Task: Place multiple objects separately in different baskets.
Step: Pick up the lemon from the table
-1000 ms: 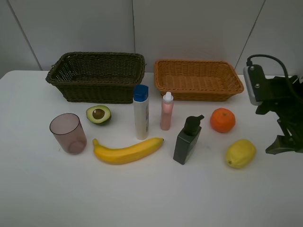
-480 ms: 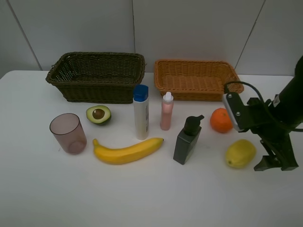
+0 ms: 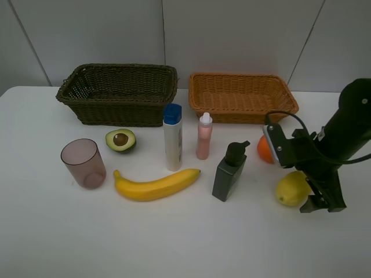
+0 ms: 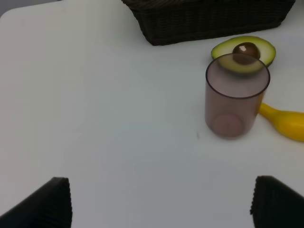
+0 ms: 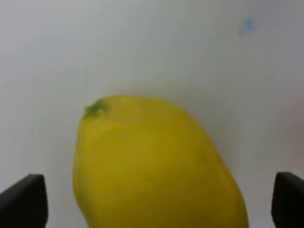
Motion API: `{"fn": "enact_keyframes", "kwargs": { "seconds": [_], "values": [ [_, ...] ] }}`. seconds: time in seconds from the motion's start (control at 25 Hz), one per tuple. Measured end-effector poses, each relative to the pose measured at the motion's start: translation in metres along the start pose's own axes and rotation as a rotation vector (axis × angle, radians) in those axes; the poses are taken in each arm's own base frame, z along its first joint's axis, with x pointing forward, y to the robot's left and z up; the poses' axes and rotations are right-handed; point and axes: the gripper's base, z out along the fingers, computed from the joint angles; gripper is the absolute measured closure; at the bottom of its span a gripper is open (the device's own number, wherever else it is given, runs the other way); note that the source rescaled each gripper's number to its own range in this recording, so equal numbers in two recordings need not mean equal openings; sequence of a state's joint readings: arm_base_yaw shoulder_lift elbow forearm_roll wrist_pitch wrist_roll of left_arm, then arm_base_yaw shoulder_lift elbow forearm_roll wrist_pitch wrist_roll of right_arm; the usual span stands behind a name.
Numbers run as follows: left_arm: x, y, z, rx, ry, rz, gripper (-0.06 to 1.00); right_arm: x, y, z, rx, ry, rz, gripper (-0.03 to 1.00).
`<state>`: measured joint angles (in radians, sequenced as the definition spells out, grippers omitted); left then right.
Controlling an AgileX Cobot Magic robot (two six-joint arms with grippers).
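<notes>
- Surface (image 3: 174,249): white; everything listed below is carried on it.
- Right end effector (image 3: 320,202): lower right of the high view, fingers spread wide and set low astride the lemon.
- Lemon (image 3: 291,189): lower right, lying on the surface. In the right wrist view it is seen filling the gap between the spread fingertips; contact cannot be told.
- Left end effector (image 4: 161,206): shown only in the left wrist view, fingers spread wide and empty, over bare surface short of the cup.
- Banana (image 3: 156,185): lower centre, lying lengthwise.
- Dark green pump bottle (image 3: 229,174): right of centre, upright, just right of the banana's tip.
- Translucent mauve cup (image 3: 84,164): left, upright.
- Orange (image 3: 263,150): right of centre, partly hidden by the right arm.
- White blue-capped bottle (image 3: 173,139): centre, upright.
- Small pink bottle (image 3: 204,138): upright, just right of the white bottle.
- Halved avocado (image 3: 120,140): left of centre, cut face up.
- Dark olive-brown basket (image 3: 119,110): upper left, the deeper one.
- Orange-tan basket (image 3: 242,113): upper right, the shallower one, beside the dark basket.
</notes>
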<state>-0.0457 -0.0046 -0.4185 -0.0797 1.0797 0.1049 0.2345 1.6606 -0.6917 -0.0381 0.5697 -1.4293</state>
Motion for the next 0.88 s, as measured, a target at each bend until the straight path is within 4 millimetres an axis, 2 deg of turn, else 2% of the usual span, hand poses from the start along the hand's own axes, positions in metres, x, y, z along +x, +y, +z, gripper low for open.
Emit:
{"fn": "enact_keyframes", "kwargs": {
  "seconds": [0.44, 0.52, 0.64, 0.8, 0.88],
  "values": [
    [0.0000, -0.0001, 0.0000, 0.001, 0.000, 0.000, -0.05, -0.0002, 0.0000, 0.0061, -0.017, 0.002, -0.001, -0.03],
    [0.0000, -0.0001, 0.0000, 0.001, 0.000, 0.000, -0.05, -0.0002, 0.0000, 0.0061, -0.017, 0.002, -0.001, 0.00],
    [0.0000, -0.0001, 0.0000, 0.001, 0.000, 0.000, -0.05, 0.0000, -0.0001, 0.0061, -0.017, 0.004, -0.004, 0.15],
    [0.0000, -0.0001, 0.0000, 0.001, 0.000, 0.000, -0.05, 0.0008, -0.0003, 0.0061, -0.015, 0.012, -0.016, 0.50],
    [0.0000, -0.0001, 0.0000, 0.001, 0.000, 0.000, -0.05, 0.0008, -0.0003, 0.0061, -0.015, 0.012, -0.013, 0.49]
  ]
}}
